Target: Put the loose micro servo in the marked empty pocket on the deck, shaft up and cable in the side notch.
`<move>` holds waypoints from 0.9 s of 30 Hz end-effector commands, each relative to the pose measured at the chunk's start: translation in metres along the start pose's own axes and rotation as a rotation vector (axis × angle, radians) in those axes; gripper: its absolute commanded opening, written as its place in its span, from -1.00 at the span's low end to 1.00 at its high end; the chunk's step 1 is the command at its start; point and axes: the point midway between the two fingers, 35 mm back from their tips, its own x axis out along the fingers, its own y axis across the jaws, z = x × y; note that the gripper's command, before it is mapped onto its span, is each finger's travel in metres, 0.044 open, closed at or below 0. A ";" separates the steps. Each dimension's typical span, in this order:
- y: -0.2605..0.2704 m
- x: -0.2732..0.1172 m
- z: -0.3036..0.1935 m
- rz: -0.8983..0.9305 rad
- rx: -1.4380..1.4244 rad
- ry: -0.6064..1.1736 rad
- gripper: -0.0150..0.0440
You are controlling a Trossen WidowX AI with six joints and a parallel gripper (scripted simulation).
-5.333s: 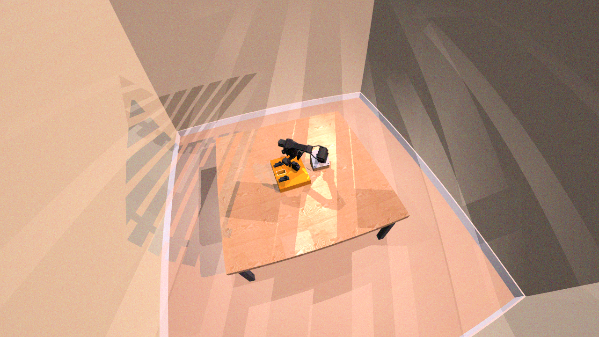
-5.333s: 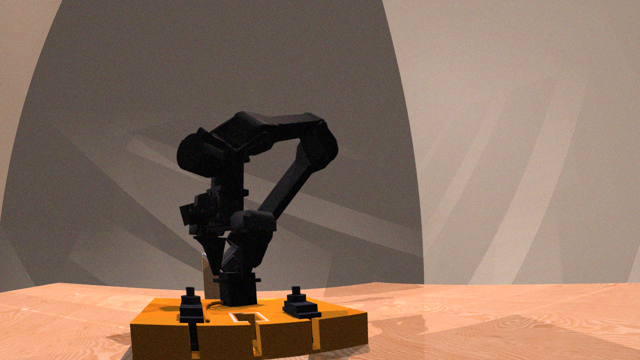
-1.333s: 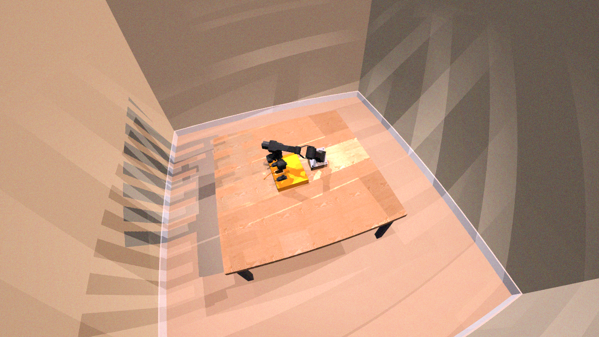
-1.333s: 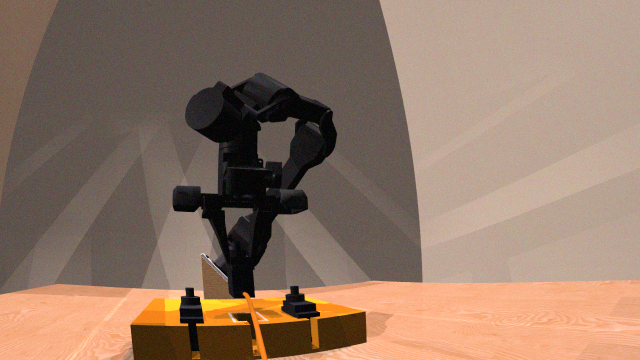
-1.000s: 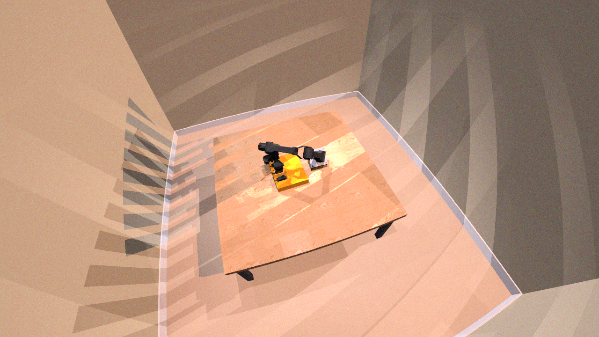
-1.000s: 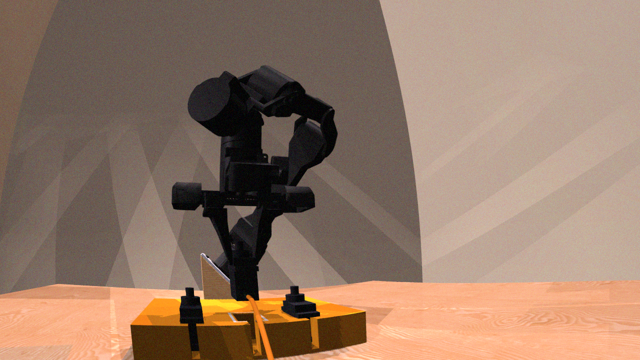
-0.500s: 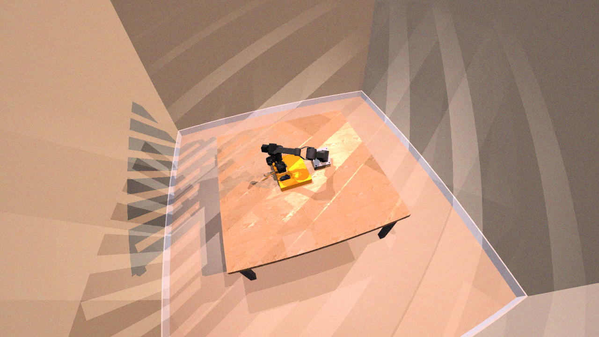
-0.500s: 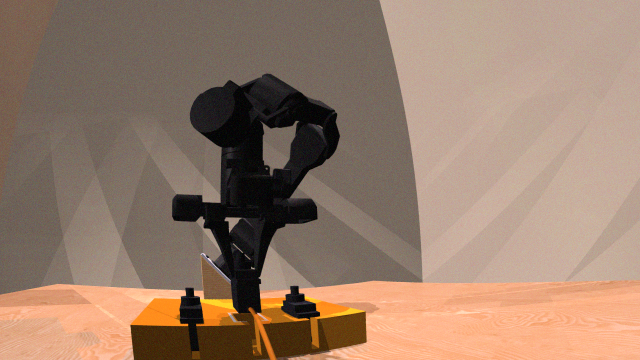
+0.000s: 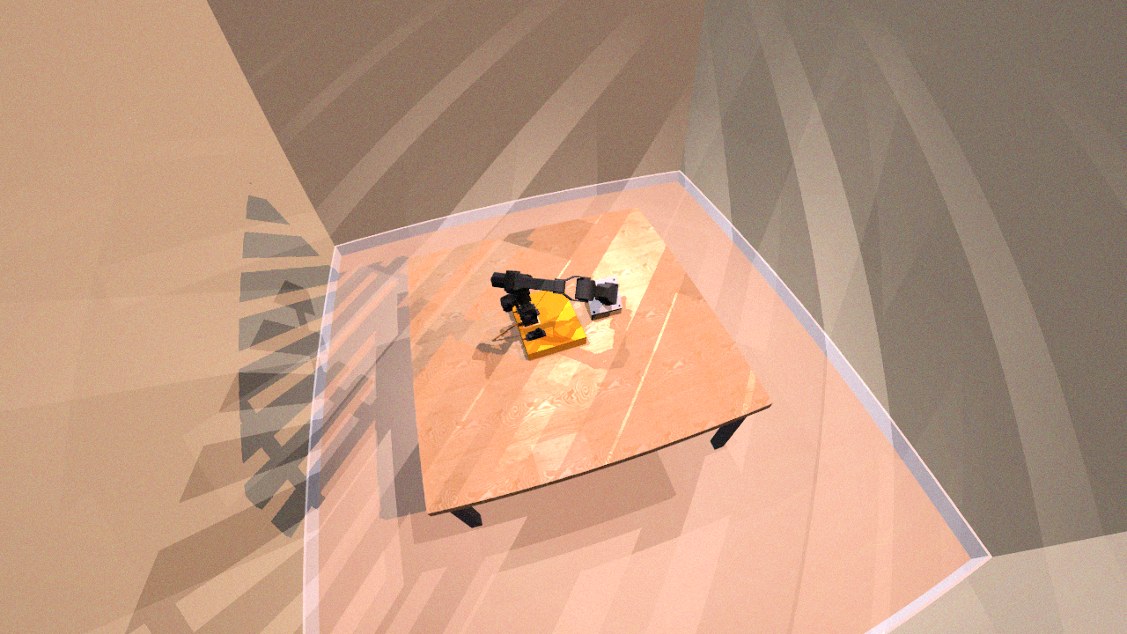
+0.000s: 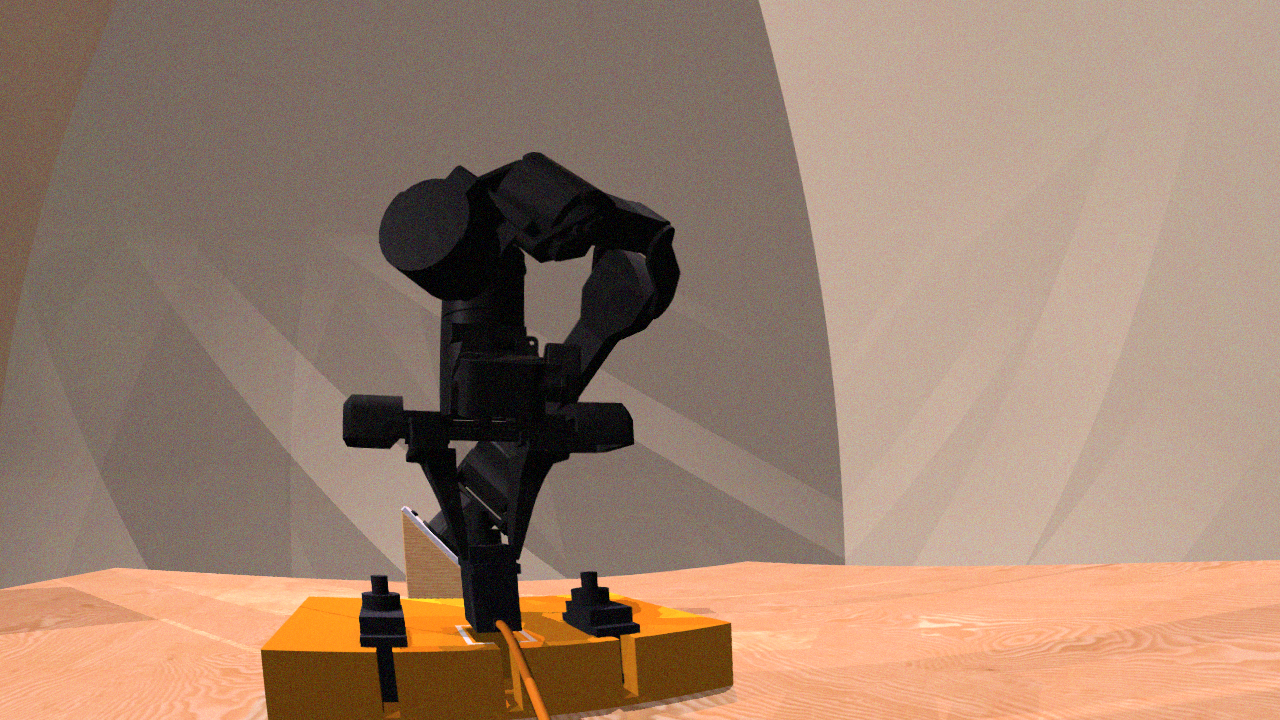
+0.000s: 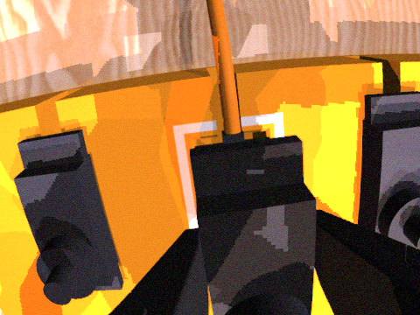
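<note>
The loose micro servo (image 10: 492,595) (image 11: 258,197) is black and roughly upright, shaft end up. My gripper (image 10: 489,553) (image 11: 255,234) is shut on it, one finger on each side. The servo's lower end is at or just above the white-outlined pocket (image 10: 463,634) (image 11: 183,175); the body hides most of the opening. The ears are well above the deck (image 9: 561,337) (image 10: 313,676) (image 11: 131,166). The orange cable (image 10: 528,676) (image 11: 227,92) leaves the servo's low end and runs over the outline and past the deck edge, near the side notch. Whether it is in the notch is unclear.
Seated servos stand on both sides of the pocket, one at the left (image 10: 382,617) (image 11: 70,206) and one at the right (image 10: 597,613) (image 11: 394,127). The arm's base plate (image 9: 605,310) is beside the yellow deck on the wooden table (image 9: 551,409).
</note>
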 end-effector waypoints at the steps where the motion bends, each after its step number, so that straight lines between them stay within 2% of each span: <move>1: 0.000 0.003 0.000 0.002 0.007 -0.003 -0.49; 27: 0.000 0.029 0.000 0.004 0.006 -0.003 -0.49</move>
